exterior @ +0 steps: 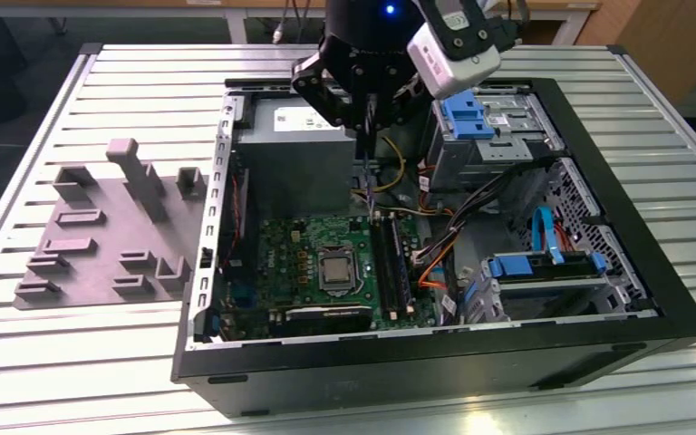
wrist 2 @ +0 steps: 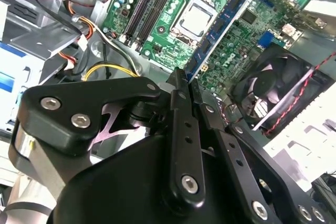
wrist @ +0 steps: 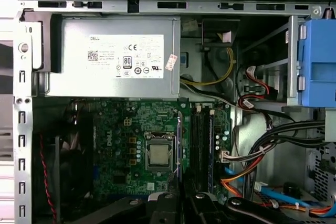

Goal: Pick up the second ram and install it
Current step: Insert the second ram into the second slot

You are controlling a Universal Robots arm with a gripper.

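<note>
Overhead, the pincer [exterior: 369, 122] hangs above the motherboard [exterior: 323, 263], fingers nearly together, gripping a memory module

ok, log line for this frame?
gripper | hovering over open PC case, near power supply, above motherboard | grasp: memory module

White label [wrist: 126, 56] w/ printed lines, a barcode and a row of cert. marks sits on the grey power supply [wrist: 68, 77] in the first wrist view. A small red-and-white sticker [wrist: 171, 62] is at the label's edge. White lettering runs along the green motherboard [wrist: 118, 124], too small to read.
</note>
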